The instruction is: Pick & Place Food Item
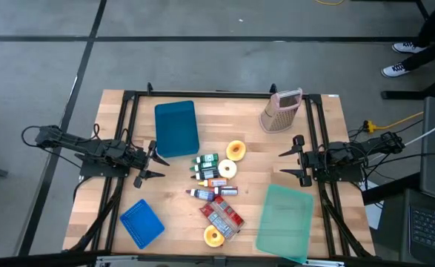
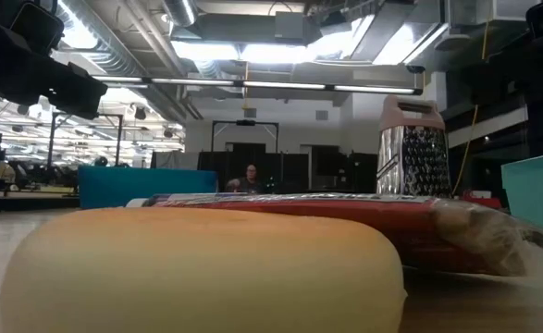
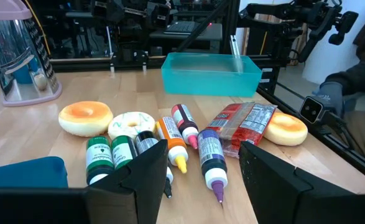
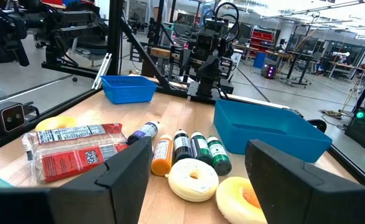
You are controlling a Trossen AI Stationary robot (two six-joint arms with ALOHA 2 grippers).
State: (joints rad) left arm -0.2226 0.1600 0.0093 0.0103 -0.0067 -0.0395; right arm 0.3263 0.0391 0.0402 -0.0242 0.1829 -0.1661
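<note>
The food lies in the middle of the table: an orange-glazed donut (image 1: 236,150), a white-iced donut (image 1: 227,168), a yellow donut (image 1: 214,236) near the front edge, and red packaged food (image 1: 221,216). Several small bottles (image 1: 207,167) lie flat among them. My left gripper (image 1: 161,165) hovers open at the table's left, pointing level at the bottles; in its wrist view they lie just beyond the fingers (image 3: 142,171). My right gripper (image 1: 282,163) hovers open at the right, facing the donuts (image 4: 193,179). Neither touches anything.
A dark blue bin (image 1: 176,127) stands at the far left centre, a pale green bin (image 1: 285,219) at the near right, a small blue basket (image 1: 141,223) at the near left. A pink-topped grater (image 1: 280,111) stands at the far right. A person (image 2: 249,178) sits far behind.
</note>
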